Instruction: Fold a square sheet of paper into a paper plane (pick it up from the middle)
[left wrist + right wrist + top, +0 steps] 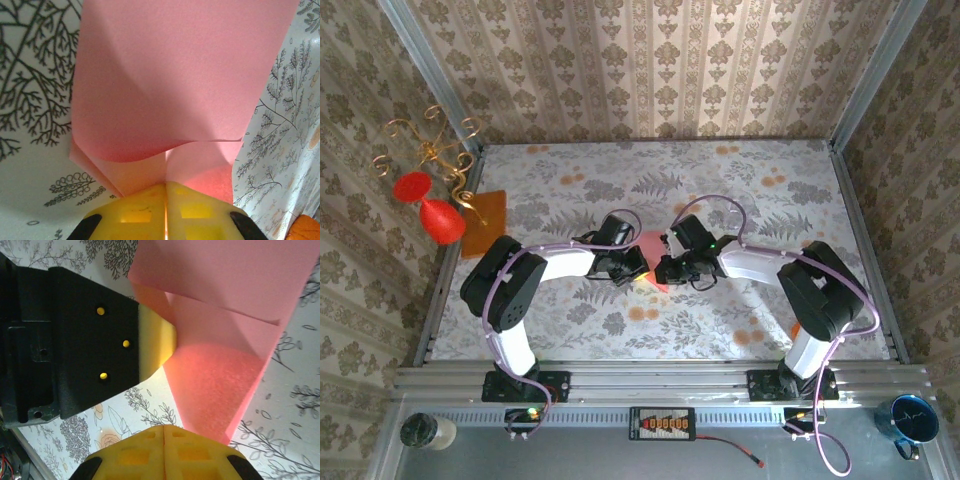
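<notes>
The pink square sheet of paper (650,243) is folded into a layered, pointed paper plane shape and hangs between the two arms over the middle of the table. My left gripper (632,270) is shut on it. In the left wrist view the folded paper (175,75) rises straight out of the seam of the left gripper (166,184). In the right wrist view my right gripper (164,427) is shut with nothing in its seam. The paper (220,380) sits just right of it, its lower point beside the right finger. The left gripper's yellow finger (155,337) pinches the paper's edge.
The flowered tablecloth (720,190) covers the table. An orange rectangular sheet (485,225) lies at the left edge beside a red goblet (438,215) and a gold wire stand (435,145). A blue mug (910,420) and a jar (425,430) stand in front of the rail.
</notes>
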You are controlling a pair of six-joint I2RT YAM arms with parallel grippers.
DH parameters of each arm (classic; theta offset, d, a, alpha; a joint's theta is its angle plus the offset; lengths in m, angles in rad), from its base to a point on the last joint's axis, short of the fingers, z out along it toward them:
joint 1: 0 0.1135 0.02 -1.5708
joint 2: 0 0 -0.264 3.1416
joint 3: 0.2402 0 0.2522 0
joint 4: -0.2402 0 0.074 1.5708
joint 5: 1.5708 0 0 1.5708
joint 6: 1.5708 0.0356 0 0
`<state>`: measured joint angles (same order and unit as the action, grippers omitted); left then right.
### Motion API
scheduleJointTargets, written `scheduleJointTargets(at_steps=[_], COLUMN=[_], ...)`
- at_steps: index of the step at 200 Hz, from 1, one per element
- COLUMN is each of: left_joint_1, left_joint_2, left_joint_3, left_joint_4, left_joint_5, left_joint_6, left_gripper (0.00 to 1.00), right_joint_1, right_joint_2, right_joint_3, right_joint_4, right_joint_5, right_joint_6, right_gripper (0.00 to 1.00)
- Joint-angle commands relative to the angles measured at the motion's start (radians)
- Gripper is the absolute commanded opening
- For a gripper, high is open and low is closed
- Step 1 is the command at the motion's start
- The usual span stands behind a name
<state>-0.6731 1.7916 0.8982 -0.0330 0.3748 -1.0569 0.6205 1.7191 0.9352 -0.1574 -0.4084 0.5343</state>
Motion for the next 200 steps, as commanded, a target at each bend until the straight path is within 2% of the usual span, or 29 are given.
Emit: scheduleJointTargets(at_steps=[1,67,146,200], left_joint_1=[0.006,0.006,0.006,0.006], left_joint_2=[0.042,0.049,0.055,0.057], left_joint_3=[-0.005,-0.001,0.002,0.004], left_joint_4=[-0.069,-0.076,-0.088,-0.091], left_joint_5=[-0.027,-0.034,-0.037,-0.035], left_joint_6=[0.016,0.015,0.018,0.021], left_gripper=[0.08,0.08,0.08,0.08], right_joint_1=[0.007,0.043,0.045,0.046], right_joint_2=[0.030,0.079,0.101,0.108], right_joint_3=[0.029,0.066,0.076,0.073], right_joint_4=[0.002,-0.026,-0.085,-0.088], right_joint_5=[-0.032,0.000,0.087,0.099], right_joint_6=[-0.005,-0.017,-0.026,-0.022], right_gripper=[0.08,0.08,0.07,0.07])
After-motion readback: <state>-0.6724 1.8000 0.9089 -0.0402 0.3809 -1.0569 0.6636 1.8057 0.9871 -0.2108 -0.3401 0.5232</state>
